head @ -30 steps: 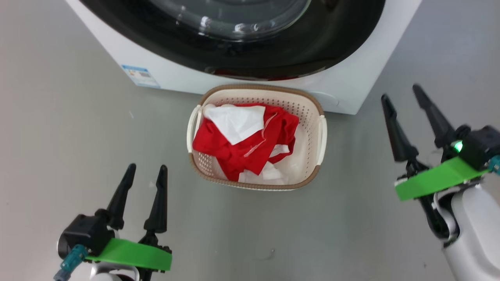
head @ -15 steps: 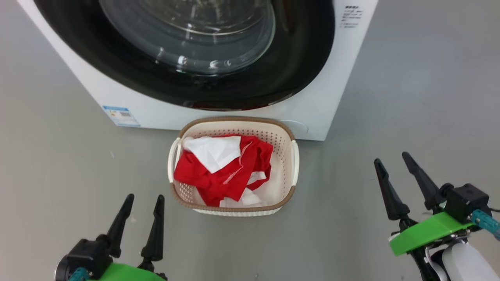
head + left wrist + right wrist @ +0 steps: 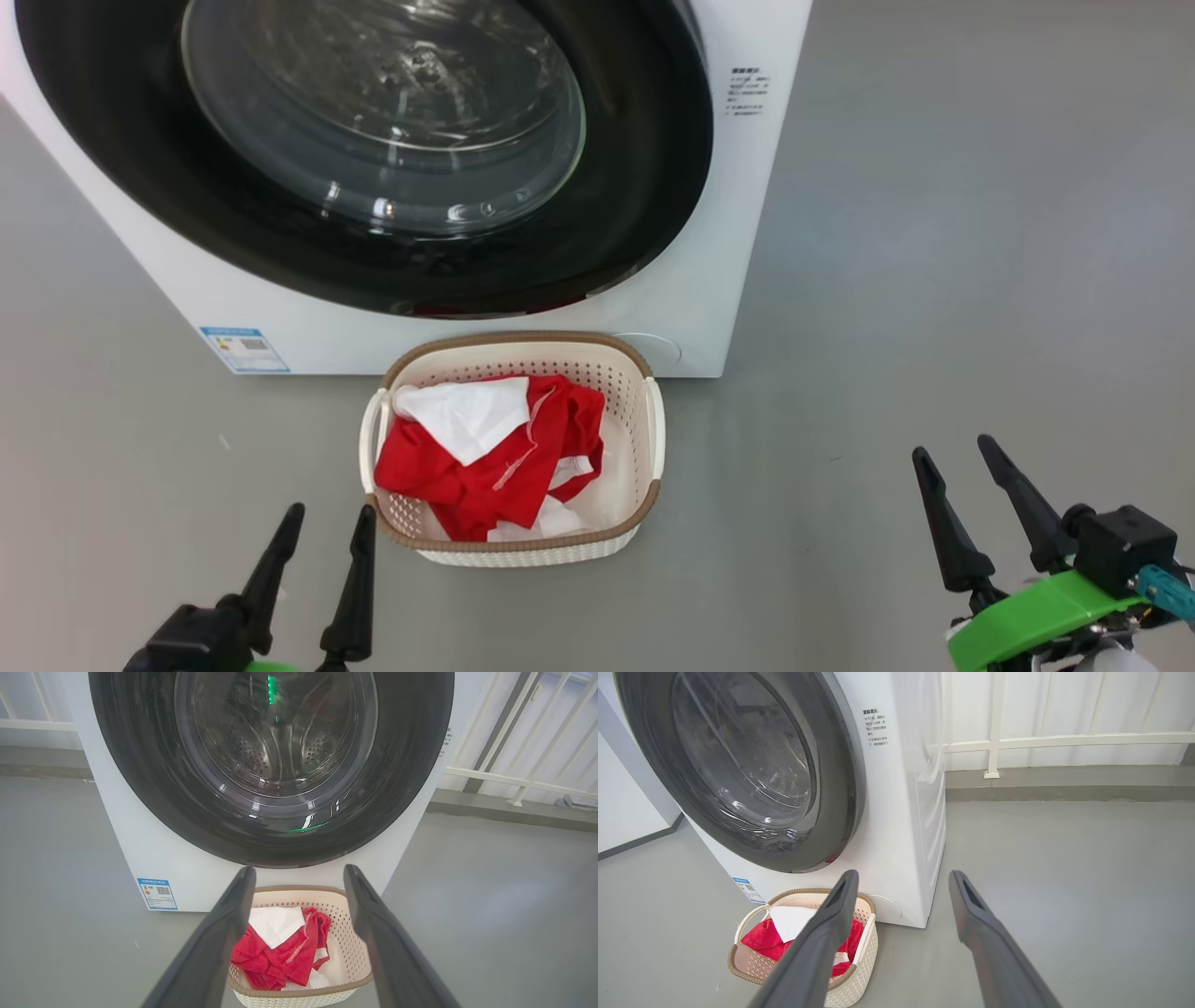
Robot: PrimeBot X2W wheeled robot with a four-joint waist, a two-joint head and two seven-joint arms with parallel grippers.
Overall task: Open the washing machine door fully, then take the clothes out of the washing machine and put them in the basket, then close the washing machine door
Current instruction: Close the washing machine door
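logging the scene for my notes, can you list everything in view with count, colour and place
washing machine: one, white, on the floor behind the basket
washing machine door: one, black rim with clear glass, shut on the machine's front
basket: one, cream with a brown rim, on the floor before the machine
clothes: one heap, red and white, inside the basket
sticker: one, blue, machine's lower front corner
railing: one, white, beyond the machine
floor: grey
left gripper: dark fingers, open, empty, beside the basket
right gripper: dark fingers, open, empty, over bare floor
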